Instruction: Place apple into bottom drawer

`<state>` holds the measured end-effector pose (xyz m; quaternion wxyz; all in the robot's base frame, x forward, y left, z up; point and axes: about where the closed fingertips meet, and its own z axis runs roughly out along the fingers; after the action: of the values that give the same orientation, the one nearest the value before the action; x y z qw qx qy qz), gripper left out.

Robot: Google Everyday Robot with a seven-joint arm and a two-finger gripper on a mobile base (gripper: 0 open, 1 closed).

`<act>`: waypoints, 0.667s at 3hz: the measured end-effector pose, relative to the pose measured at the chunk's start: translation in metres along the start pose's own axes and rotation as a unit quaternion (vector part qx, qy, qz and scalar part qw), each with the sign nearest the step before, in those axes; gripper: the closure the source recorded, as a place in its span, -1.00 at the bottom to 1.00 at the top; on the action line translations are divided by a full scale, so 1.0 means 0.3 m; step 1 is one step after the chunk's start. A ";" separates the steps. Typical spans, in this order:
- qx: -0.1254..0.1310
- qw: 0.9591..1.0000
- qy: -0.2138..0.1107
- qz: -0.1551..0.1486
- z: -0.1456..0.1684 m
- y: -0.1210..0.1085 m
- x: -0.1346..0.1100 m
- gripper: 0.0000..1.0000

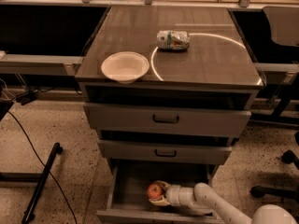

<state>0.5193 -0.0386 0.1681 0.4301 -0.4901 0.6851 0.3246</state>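
My gripper (158,196) is low inside the open bottom drawer (122,190), opening around the apple (154,190). Risk: the apple is round, smooth and glossy. Let go carelessly and it likely rolls across the flat, hard grey drawer floor, or my withdrawing arm knocks it.

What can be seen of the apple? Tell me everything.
The apple is small, round, red-orange with a lighter patch. It is inside the open bottom drawer, near its middle, being released by the gripper, which reaches in from the picture's right. Whether it touches the drawer floor cannot be told.
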 end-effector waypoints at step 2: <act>0.002 0.999 -0.007 -0.039 0.042 -0.080 -0.068 -1.00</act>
<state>0.5486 -0.0269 0.1808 0.4485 -0.5130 0.6631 0.3097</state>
